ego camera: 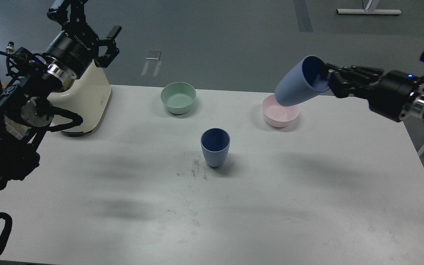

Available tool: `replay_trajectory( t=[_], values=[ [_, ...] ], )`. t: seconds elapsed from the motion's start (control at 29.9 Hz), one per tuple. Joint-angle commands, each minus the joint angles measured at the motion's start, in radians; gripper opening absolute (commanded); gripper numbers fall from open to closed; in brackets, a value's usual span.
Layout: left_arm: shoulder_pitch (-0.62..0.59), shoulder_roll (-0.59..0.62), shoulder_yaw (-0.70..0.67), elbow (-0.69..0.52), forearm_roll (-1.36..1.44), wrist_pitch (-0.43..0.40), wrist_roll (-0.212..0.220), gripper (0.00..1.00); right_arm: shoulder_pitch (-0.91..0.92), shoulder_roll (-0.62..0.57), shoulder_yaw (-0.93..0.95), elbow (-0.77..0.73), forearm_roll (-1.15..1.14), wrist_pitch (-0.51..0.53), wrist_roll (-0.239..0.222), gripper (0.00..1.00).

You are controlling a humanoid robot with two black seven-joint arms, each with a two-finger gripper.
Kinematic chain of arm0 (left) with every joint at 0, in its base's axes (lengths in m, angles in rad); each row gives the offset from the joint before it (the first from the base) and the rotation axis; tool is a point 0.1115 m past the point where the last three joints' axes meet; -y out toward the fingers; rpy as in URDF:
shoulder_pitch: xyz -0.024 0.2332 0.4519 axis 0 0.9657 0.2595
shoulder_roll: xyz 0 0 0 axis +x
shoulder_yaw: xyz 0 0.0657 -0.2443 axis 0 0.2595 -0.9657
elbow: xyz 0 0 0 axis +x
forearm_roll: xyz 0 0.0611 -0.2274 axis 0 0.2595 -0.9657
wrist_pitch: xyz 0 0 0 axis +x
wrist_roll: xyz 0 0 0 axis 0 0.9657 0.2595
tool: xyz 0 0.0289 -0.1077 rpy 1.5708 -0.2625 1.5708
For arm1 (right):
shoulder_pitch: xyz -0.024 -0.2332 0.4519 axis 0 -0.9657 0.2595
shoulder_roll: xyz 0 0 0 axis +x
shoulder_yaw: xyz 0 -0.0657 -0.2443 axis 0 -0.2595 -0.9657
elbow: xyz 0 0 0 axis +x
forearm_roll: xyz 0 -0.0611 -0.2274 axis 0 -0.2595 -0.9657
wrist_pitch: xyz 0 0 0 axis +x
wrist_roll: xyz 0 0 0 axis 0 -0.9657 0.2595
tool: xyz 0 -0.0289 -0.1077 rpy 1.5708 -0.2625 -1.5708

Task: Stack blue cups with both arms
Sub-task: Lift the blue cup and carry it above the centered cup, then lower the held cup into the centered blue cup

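While the right hand (pixel 330 79) grips the tilted cup (pixel 297 84) by its rim above the pink bowl (pixel 280 115), it should level it over the standing cup (pixel 215 146) (left hand (pixel 108 46) spread, empty).

You have even, fairly bright overhead light with a cool cast. The white tabletop (pixel 307 206) shows no glare; soft, diffuse arm shadows smear across its left half and right side. The standing blue cup (pixel 215 147) casts a short shadow toward the right edge. Focus is sharp except for motion blur on the right gripper and its cup.
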Motion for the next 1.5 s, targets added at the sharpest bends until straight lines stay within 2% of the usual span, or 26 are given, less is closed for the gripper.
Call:
replay_trajectory(
  t=[0.0,0.13,0.27,1.47],
  values=[
    [-0.007,0.001,0.001,0.000,0.000,-0.001,0.000,0.98,0.082,0.111,-0.126,-0.055,-0.039,0.000,-0.037,0.00],
    [-0.017,-0.003,-0.001,0.000,0.005,0.002,0.000,0.98,0.129,0.209,-0.188,-0.135,-0.128,0.000,-0.042,0.00],
    [-0.024,-0.008,-0.001,0.001,0.006,0.002,0.000,0.98,0.168,0.259,-0.239,-0.181,-0.170,0.000,-0.044,0.00],
    [-0.023,-0.019,-0.001,0.009,0.008,-0.005,-0.002,0.98,0.166,0.289,-0.299,-0.175,-0.164,0.000,-0.045,0.00]
  ],
)
